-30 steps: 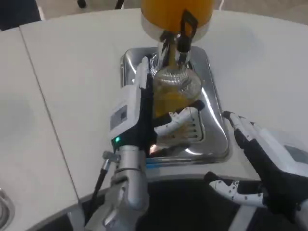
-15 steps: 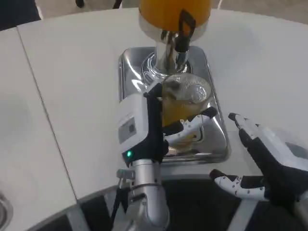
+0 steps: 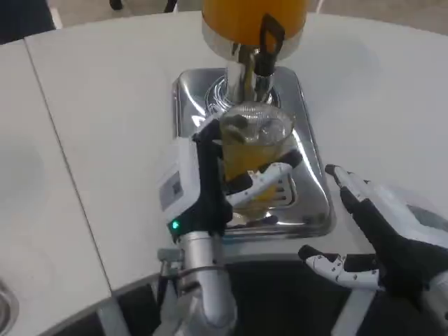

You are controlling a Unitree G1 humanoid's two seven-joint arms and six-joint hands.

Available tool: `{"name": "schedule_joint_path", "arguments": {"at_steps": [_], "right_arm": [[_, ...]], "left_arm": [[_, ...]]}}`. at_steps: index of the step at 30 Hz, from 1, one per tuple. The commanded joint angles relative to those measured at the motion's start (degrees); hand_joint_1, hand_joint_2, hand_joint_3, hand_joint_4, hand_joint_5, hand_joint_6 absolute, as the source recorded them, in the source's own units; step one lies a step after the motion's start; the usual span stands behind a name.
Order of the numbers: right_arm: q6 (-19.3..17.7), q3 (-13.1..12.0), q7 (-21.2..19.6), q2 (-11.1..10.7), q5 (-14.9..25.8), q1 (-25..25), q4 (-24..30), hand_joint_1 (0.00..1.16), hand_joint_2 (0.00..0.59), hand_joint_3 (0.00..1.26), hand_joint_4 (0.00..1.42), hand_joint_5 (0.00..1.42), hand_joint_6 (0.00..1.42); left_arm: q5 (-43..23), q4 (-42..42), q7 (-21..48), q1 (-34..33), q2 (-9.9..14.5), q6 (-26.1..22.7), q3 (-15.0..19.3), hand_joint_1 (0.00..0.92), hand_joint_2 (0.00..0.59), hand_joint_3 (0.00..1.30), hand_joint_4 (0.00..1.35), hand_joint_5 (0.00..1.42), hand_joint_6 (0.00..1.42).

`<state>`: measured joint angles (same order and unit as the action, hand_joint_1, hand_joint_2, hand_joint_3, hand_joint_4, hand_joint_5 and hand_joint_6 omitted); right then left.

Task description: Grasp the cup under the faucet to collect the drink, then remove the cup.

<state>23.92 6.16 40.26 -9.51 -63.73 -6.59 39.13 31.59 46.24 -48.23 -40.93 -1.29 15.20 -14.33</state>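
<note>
left hand (image 3: 210,183) gripping clear cup (image 3: 255,150) of orange drink, above steel tray (image 3: 308,203) under the faucet (image 3: 257,66), right hand (image 3: 381,234) open with fingers spread, empty, at the white bench (image 3: 105,126) edge

Your left hand (image 3: 210,178) gripped the clear cup (image 3: 253,150), fingers (image 3: 262,178) wrapped across its front. The cup held orange drink and stood over the shiny metal drip tray (image 3: 308,203), just below the black-handled faucet (image 3: 262,52) of the orange dispenser (image 3: 252,17). Your right hand (image 3: 381,234) hovered with fingers spread above the white table (image 3: 112,119) edge, right of the tray and apart from it.
</note>
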Motion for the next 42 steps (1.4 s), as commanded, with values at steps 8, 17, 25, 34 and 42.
{"name": "schedule_joint_path", "arguments": {"at_steps": [8, 17, 25, 34, 42], "right_arm": [[-2.0, 2.34, -2.83, -2.42, 4.15, -2.41, -3.27, 0.63, 0.36, 0.0, 0.0, 0.0, 0.08], [-3.06, 2.53, -5.29, -3.63, 4.06, -0.83, -1.69, 0.63, 0.363, 0.0, 0.0, 0.0, 0.08], [-3.19, 2.1, -7.5, -3.38, 4.38, 1.49, 0.63, 0.63, 0.363, 0.0, 0.0, 0.0, 0.08], [-4.59, 1.1, -9.02, -4.3, 6.59, 3.48, 1.87, 0.64, 0.366, 0.0, 0.0, 0.0, 0.08], [-7.05, -1.48, -9.4, -6.96, 9.12, 4.59, 4.05, 0.65, 0.369, 0.0, 0.0, 0.0, 0.08]], "left_arm": [[-0.77, -10.16, 2.59, 5.0, 6.06, 3.42, 3.05, 0.675, 0.036, 1.13, 1.23, 1.37, 1.42], [-2.59, -14.13, 6.83, 8.16, 9.8, 3.15, 6.35, 0.677, 0.023, 1.13, 1.23, 1.37, 1.42], [-3.94, -23.73, 11.11, 13.34, 11.28, 3.23, 8.24, 0.677, 0.021, 1.13, 1.23, 1.36, 1.42], [-2.86, -32.9, 12.03, 19.92, 11.47, 0.08, 10.62, 0.673, 0.019, 1.12, 1.23, 1.36, 1.42], [-3.63, -44.56, 17.63, 27.05, 12.31, 0.72, 10.93, 0.675, 0.02, 1.12, 1.23, 1.36, 1.42]]}}
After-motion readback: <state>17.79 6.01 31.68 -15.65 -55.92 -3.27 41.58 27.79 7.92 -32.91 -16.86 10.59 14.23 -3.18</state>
